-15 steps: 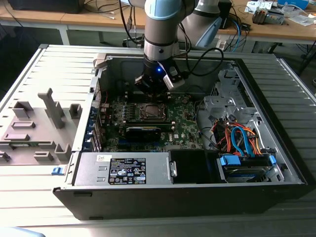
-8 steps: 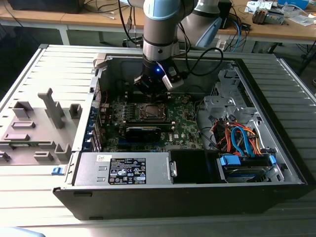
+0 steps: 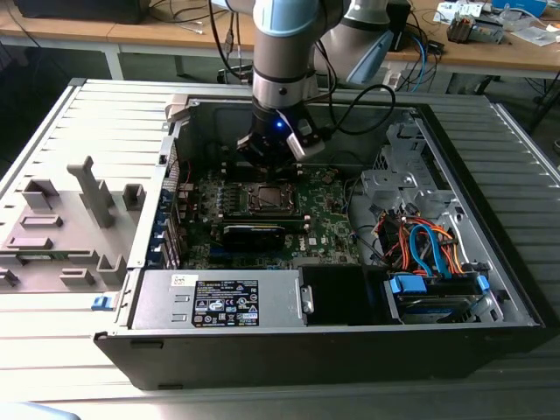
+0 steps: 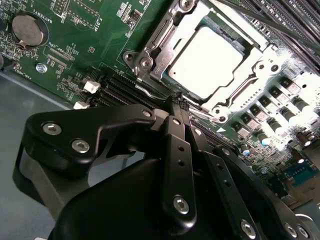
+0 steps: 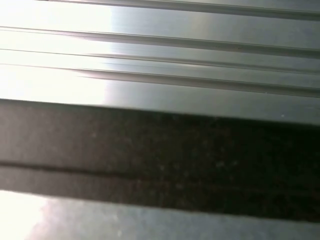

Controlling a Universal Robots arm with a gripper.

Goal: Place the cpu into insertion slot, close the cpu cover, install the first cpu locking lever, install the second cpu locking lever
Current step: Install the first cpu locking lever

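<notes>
Green circuit board (image 4: pixel 90 45): silvery cpu (image 4: pixel 212 60) under closed cpu cover (image 4: pixel 250 75); gripper (image 4: pixel 181 102) fingers together

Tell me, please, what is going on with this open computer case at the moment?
A robot arm is working inside the open computer case. In the second wrist view, the cpu already sits in the insertion slot, with the cpu cover lying closed around it. The hand, fingers together and holding nothing, is at a thin locking lever beside the socket.
</notes>
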